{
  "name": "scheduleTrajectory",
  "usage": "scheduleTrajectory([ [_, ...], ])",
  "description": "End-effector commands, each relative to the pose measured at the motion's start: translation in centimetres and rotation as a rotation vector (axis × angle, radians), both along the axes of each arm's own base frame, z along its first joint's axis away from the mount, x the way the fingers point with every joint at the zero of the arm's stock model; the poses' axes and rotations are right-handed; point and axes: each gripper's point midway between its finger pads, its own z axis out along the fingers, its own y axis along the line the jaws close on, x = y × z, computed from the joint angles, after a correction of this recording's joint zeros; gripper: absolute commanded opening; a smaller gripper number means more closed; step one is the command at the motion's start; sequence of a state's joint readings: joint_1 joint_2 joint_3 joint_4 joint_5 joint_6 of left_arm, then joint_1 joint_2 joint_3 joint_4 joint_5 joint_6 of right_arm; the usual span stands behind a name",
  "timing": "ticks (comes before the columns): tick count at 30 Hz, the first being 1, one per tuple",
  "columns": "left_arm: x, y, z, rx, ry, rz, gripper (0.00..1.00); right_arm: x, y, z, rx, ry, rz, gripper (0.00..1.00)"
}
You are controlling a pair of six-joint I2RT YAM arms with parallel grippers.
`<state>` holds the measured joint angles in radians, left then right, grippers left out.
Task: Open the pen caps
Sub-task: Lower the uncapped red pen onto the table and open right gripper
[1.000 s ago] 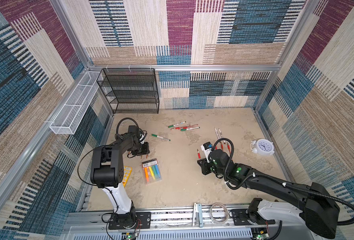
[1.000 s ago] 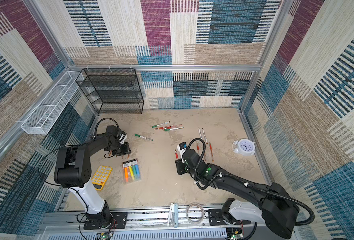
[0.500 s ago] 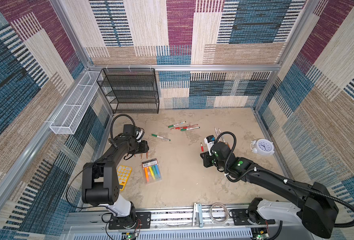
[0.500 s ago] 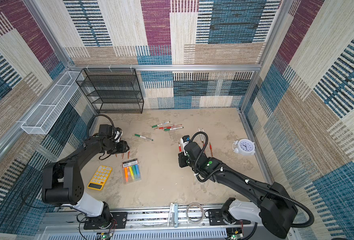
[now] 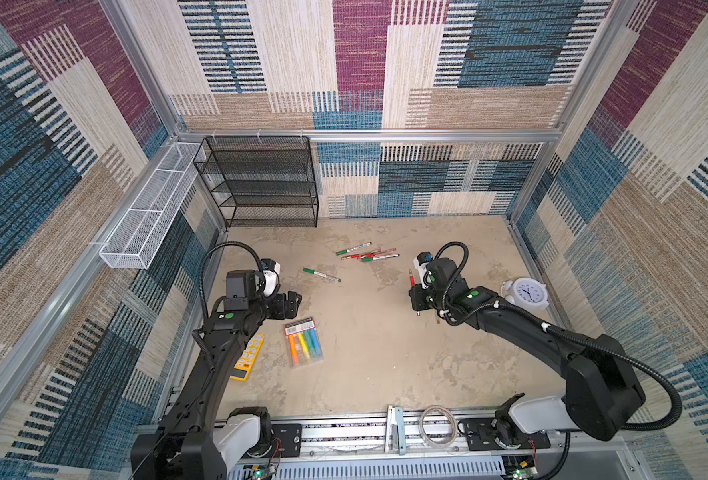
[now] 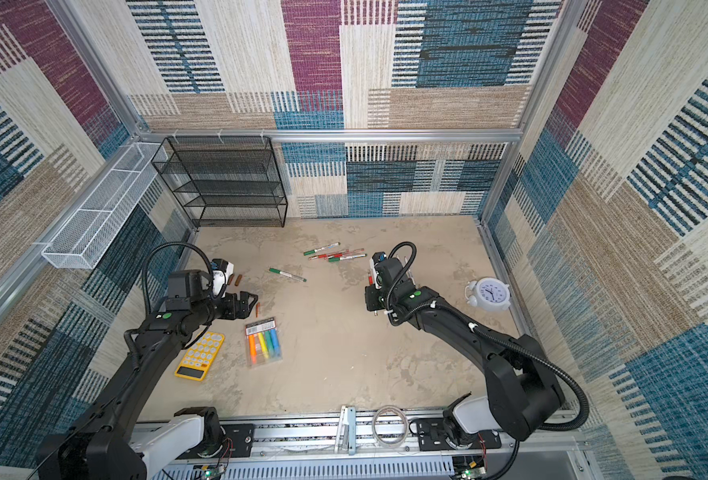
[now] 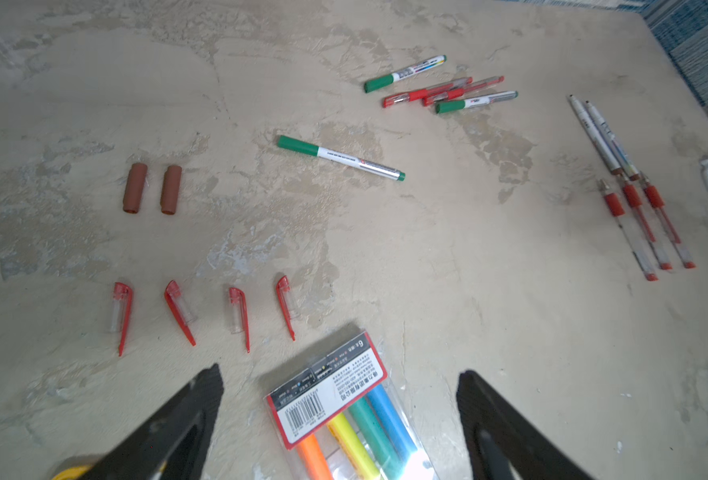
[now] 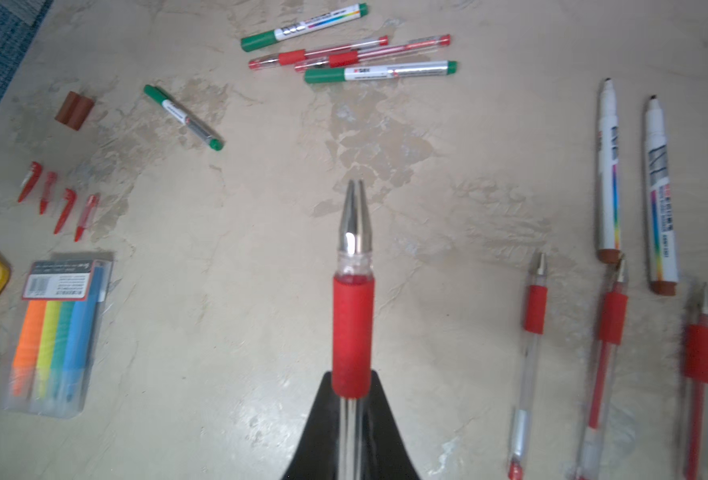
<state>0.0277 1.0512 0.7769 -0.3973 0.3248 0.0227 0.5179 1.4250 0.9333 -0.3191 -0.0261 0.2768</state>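
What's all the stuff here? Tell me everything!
green-capped white markers: three, green, table middle and back
capped clear plastic pens: two, red, back cluster
uncapped white markers: two, white, right side
uncapped clear pens: three, red, right side
short brown caps: two, brown, left side
clear clip caps: four, red, left side
plastic highlighter pack: one, multicoloured, front left
flat calculator: one, yellow, beside pack
round alarm clock: one, white, right edge
mesh shelf rack: one, black, back left
wire basket: one, white, left wall
left arm: one, black, jaws open
right arm: one, black, jaws gripping fourth uncapped red pen
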Motion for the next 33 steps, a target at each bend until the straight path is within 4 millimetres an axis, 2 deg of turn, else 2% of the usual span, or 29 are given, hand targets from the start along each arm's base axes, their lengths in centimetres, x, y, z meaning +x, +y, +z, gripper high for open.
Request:
scheduleTrajectory([
  [1,0.2,-0.1,1.7,-0.004,-0.095,-0.036,0.92,0.5,-0.4,-0.9,-0.01,0.029,0.037,0.05],
  [6,0.3,1.1,2.6,-0.025,-0.126,0.008,0.92,1.9,-2.0,-3.7,-0.028,0.098,0.019,0.05],
  [12,0.1,0.9,3.0,-0.031,-0.132,-0.007,0.93,3.3,-3.2,-7.3,-0.055,0.179,-0.004,0.06],
  [16,0.0,0.8,3.1,-0.033,-0.143,-0.012,0.93,3.9,-3.5,-8.9,-0.075,0.208,-0.012,0.08],
  [23,0.0,0.9,3.1,-0.04,-0.142,-0.01,0.93,4.1,-4.2,-10.6,-0.114,0.244,-0.027,0.13],
  [27,0.1,1.3,3.3,-0.038,-0.136,0.012,0.92,3.6,-4.6,-11.2,-0.127,0.259,-0.031,0.15],
  [33,0.1,1.4,3.1,-0.043,-0.126,0.015,0.92,3.1,-5.2,-11.8,-0.159,0.28,-0.043,0.25],
])
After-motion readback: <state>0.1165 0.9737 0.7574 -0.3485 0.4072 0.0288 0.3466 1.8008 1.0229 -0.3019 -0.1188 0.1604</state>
